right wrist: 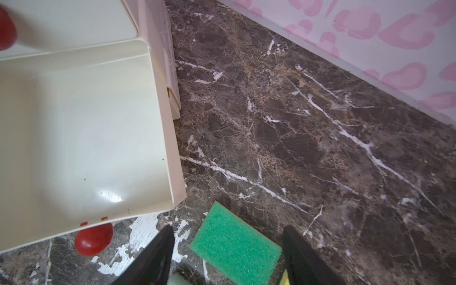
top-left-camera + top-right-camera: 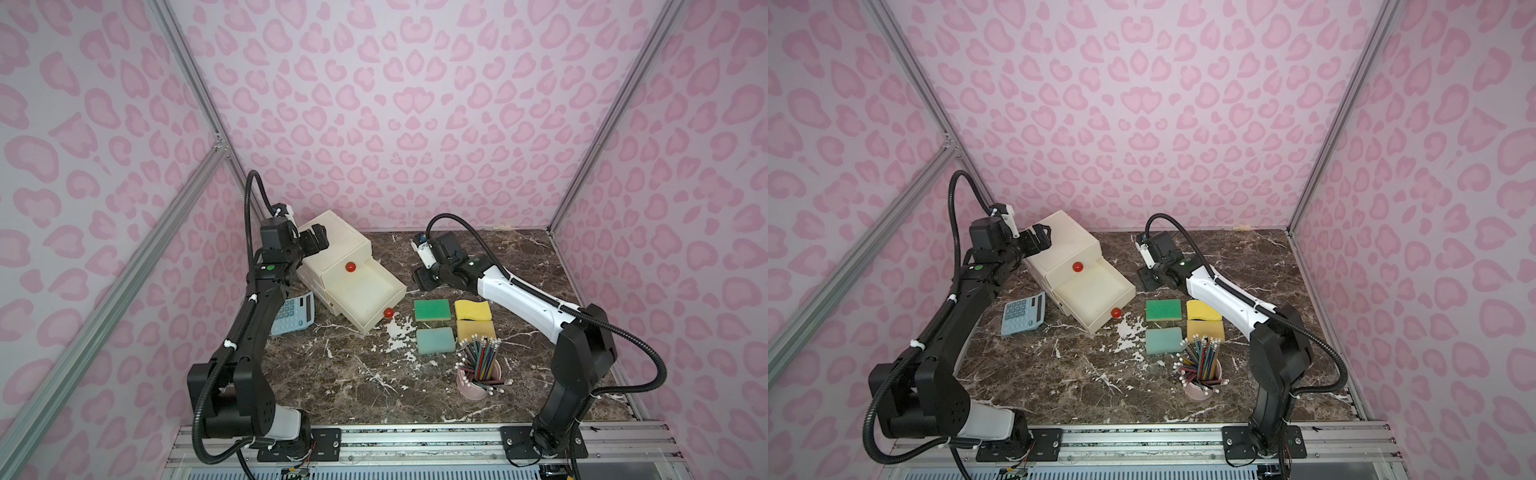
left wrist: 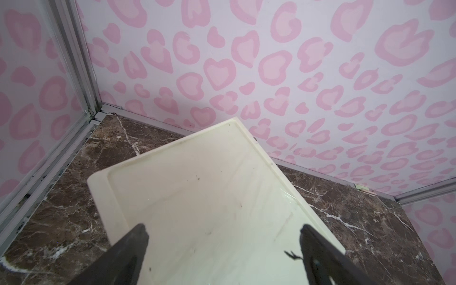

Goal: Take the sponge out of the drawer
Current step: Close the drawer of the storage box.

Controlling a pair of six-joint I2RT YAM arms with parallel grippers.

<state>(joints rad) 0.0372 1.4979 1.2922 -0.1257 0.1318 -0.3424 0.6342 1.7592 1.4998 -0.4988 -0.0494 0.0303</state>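
Snagging of the green sponge (image 1: 234, 244) is risked if the right fingers (image 1: 155, 259), parted and empty like the left fingers (image 3: 128, 254), are swung low.

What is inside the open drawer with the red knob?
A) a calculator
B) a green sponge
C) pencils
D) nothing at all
D: the pulled-out drawer shows only its bare cream floor in both top views, and the green sponge lies outside it on the table.
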